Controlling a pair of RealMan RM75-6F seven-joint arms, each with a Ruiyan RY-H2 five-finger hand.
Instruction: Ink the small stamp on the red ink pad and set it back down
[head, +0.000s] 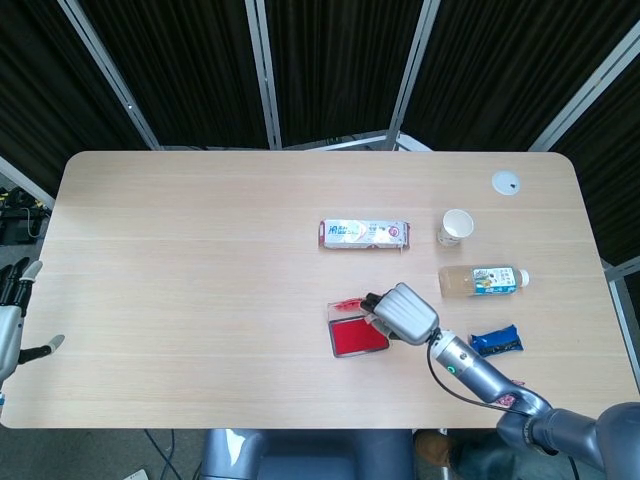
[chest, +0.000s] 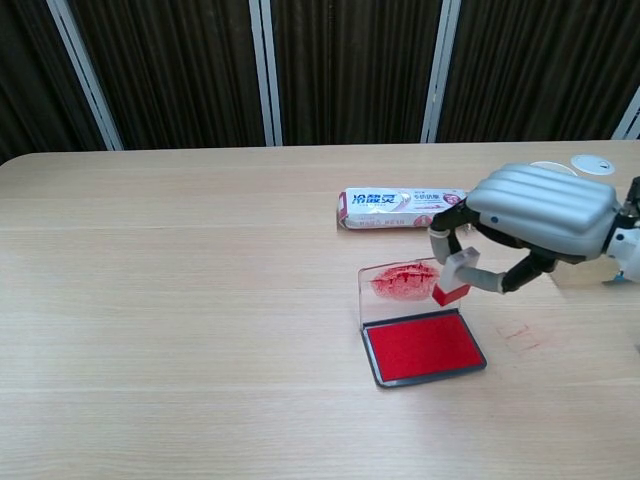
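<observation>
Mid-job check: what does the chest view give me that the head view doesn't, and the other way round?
Only the chest view shows the small stamp, red face down, pinched in the right robot hand clear above the red ink pad, and faint red marks on the table.

Only the head view shows the left robot hand off the table's left edge, holding nothing, plus the drink bottle and blue packet.

Both show the pad with its smeared lid, the toothpaste box and the white lid.

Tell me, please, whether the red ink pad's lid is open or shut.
Open: the ink pad shows its red surface, with the clear lid standing behind it.
</observation>
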